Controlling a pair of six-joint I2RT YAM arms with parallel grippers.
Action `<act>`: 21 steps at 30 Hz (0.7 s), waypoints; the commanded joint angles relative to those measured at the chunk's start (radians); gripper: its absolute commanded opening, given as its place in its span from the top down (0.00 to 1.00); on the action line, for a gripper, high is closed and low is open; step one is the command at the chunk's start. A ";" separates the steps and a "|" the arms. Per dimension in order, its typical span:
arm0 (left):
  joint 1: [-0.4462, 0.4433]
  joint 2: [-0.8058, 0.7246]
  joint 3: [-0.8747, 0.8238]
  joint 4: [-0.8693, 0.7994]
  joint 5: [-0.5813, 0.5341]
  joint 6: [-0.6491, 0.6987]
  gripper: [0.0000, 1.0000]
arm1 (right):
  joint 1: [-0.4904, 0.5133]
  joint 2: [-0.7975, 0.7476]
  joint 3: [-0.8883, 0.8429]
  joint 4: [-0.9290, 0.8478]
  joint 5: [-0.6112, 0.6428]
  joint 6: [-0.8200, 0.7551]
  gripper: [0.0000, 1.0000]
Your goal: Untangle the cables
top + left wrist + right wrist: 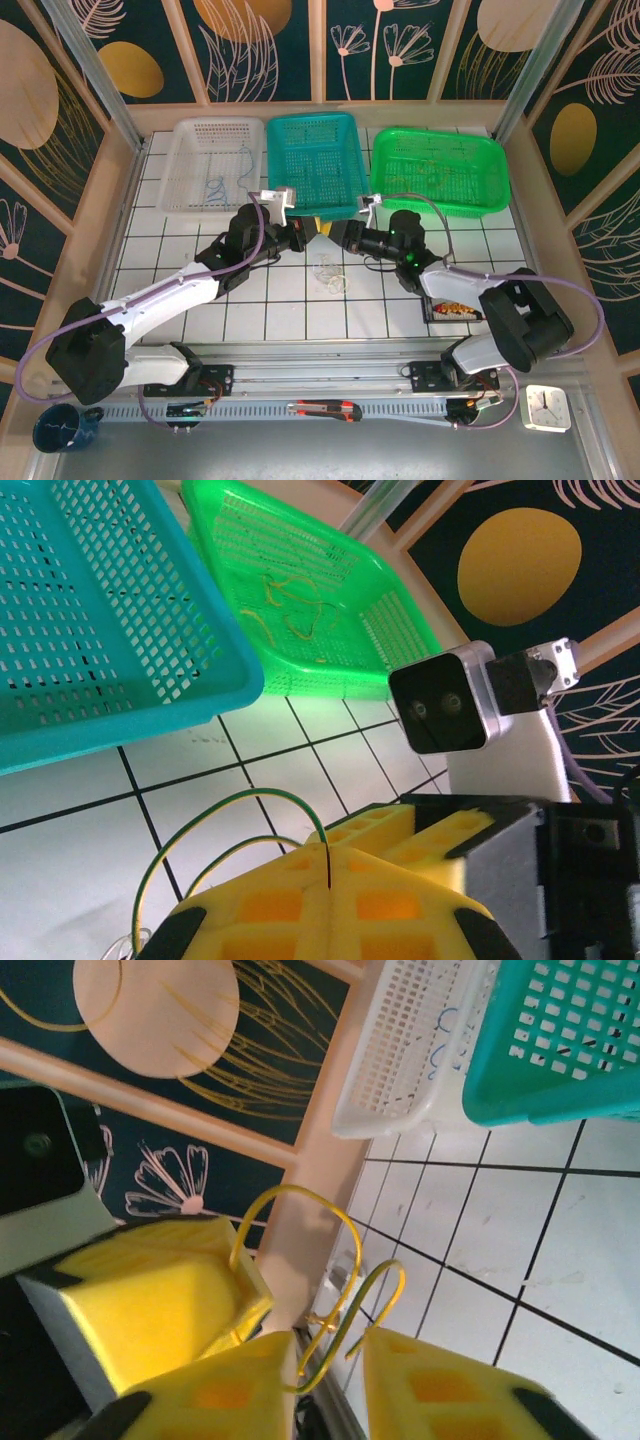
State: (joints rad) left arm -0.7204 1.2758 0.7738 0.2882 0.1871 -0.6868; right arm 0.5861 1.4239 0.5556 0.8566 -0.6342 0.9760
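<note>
While green basket (440,134) holds yellow wires (285,610), white basket (215,124) holds bluish wires (215,188).

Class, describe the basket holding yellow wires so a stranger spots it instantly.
Three baskets line the far edge of the white tiled table. Take the rightmost, the green basket; its neighbours are a teal basket and a white basket.

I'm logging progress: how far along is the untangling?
Done: blue wires lie in the white basket, yellow wires in the green basket. In hand: left tool pinches a yellow-green wire, right tool open around it. Left: the whitish tangle on the table.
</note>
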 commanded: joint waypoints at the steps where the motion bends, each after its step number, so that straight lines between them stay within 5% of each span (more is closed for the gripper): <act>1: -0.006 -0.015 0.003 0.040 0.008 -0.016 1.00 | -0.001 0.025 -0.015 0.138 -0.046 0.043 0.95; 5: -0.006 -0.024 -0.012 0.051 0.001 -0.019 1.00 | -0.033 0.009 -0.036 0.135 -0.051 0.041 1.00; 13: -0.006 -0.073 -0.069 0.128 -0.026 -0.044 1.00 | -0.284 -0.121 -0.032 -0.080 0.010 -0.046 1.00; 21: -0.006 -0.054 -0.062 0.160 -0.006 -0.034 1.00 | -0.361 -0.164 0.102 -0.194 0.060 -0.108 1.00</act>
State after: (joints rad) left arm -0.7204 1.2221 0.7151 0.3927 0.1757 -0.7162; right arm 0.2604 1.2945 0.5961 0.7120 -0.6201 0.9161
